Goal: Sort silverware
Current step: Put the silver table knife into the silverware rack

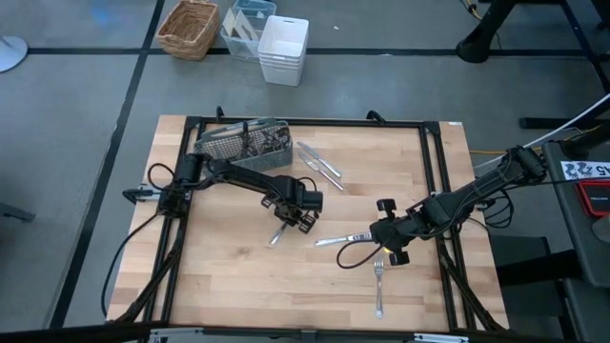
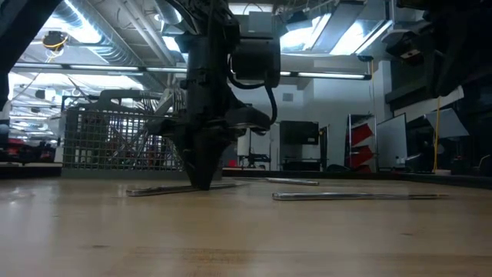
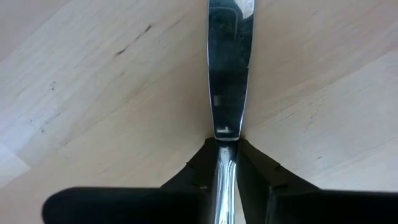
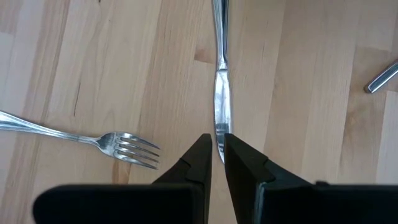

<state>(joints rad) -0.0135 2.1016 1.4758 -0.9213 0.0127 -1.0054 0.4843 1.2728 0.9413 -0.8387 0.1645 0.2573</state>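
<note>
One wire caddy (image 1: 242, 143) stands on the table with several pieces inside, too tangled to count; two knives (image 1: 318, 161) lie side by side near it; one knife (image 3: 229, 68) sits between the left gripper's fingers; one knife (image 4: 221, 93) under the right gripper; one fork (image 1: 378, 286) lies alone; beyond the table stand one basket (image 1: 189, 28) and one white bin (image 1: 284, 50).

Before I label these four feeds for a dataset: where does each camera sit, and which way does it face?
High: overhead, looking straight down on the table, caddy, both arms.
Low: at tabletop height, looking level across; the left gripper comes down from above.
Left wrist: on the left arm, looking past its fingers, closed on a knife.
Right wrist: on the right arm; fingers pinch a second knife, beside a fork.
Shared: high and left wrist both show the first knife.
</note>
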